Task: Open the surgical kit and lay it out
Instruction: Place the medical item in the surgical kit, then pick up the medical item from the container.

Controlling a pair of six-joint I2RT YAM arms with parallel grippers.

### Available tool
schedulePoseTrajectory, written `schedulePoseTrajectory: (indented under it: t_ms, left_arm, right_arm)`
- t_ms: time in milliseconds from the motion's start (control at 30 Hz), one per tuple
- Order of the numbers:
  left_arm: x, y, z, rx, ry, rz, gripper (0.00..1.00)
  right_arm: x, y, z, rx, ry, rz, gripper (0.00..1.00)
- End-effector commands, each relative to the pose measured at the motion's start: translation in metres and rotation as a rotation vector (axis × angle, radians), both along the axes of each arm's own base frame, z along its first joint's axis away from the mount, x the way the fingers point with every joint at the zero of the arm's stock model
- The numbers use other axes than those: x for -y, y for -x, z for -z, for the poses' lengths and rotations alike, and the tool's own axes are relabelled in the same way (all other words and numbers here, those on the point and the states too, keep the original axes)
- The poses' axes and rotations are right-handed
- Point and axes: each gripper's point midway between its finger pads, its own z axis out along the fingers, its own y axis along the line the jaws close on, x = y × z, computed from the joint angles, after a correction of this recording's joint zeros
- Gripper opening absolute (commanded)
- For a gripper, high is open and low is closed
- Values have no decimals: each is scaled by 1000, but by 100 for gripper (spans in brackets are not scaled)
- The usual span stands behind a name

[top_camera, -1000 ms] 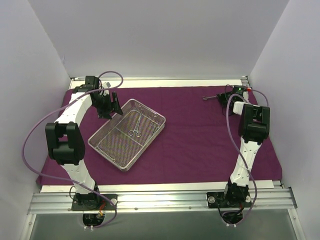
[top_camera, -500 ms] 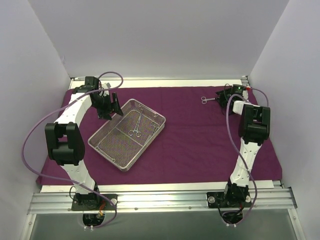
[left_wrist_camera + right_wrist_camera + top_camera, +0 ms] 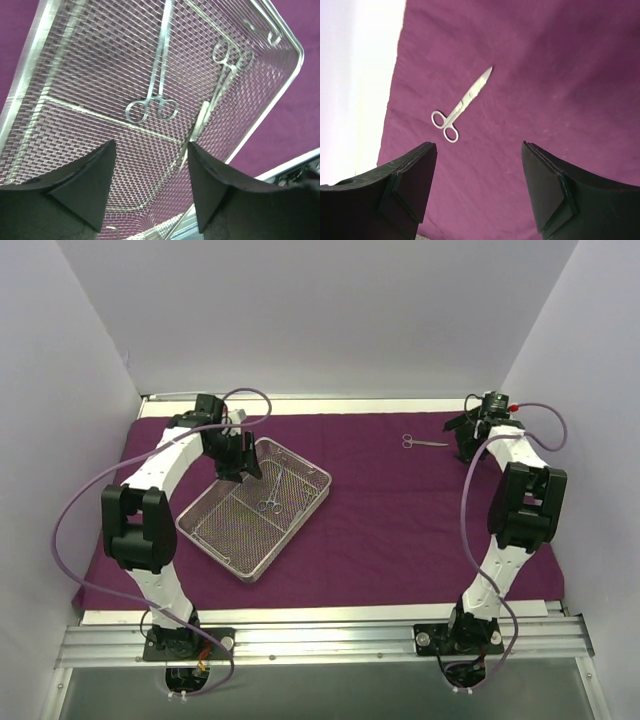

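The dark purple cloth [image 3: 400,520] lies spread flat over the table. On its left part the silver wire-mesh tray [image 3: 213,553] sits at an angle. Two ring-handled instruments [image 3: 270,502] lie inside it, one [image 3: 151,109] in the middle and another [image 3: 227,65] nearer the rim. My left gripper [image 3: 238,462] hovers over the tray's far-left corner, open [image 3: 151,145], with nothing between its fingers. A small pair of scissors [image 3: 424,442] lies alone on the cloth at the far right [image 3: 461,106]. My right gripper [image 3: 470,440] hangs just right of them, open [image 3: 479,145] and empty.
White walls close in the table on three sides. A bare white strip [image 3: 330,405] runs behind the cloth's far edge. A metal rail [image 3: 320,640] carrying both arm bases crosses the near edge. Purple cables [image 3: 70,530] loop off each arm.
My right gripper opened and let go of the scissors, which now lie on the cloth, and it drew back to the right. My left gripper moved right over the tray and narrowed slightly.
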Motion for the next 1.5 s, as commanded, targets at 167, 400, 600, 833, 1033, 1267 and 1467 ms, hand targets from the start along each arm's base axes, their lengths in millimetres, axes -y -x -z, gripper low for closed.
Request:
schedulePoseTrajectory:
  t_ms: [167, 400, 600, 833, 1033, 1267, 1467]
  left_arm:
    - [40, 0, 1, 8, 21, 127, 56]
    - [73, 4, 11, -7, 41, 218, 59]
    - [89, -14, 34, -3, -69, 166, 59]
    - [102, -17, 60, -6, -169, 141, 58]
    - [117, -9, 70, 19, -206, 199, 59]
    - [130, 1, 59, 54, -171, 235, 59]
    - [131, 24, 81, 13, -243, 298, 59]
  right_arm:
    - [-2, 5, -35, 10, 76, -188, 66]
    - [-24, -3, -49, 44, 58, -297, 63]
    - [-29, 10, -48, 16, 43, -320, 63]
    - [-34, 20, -54, 15, 26, -335, 63]
    - [-35, 24, -58, 22, 26, -348, 63]
    - [-47, 27, -69, 66, -4, -358, 63]
    - [-59, 28, -84, 102, -17, -372, 63]
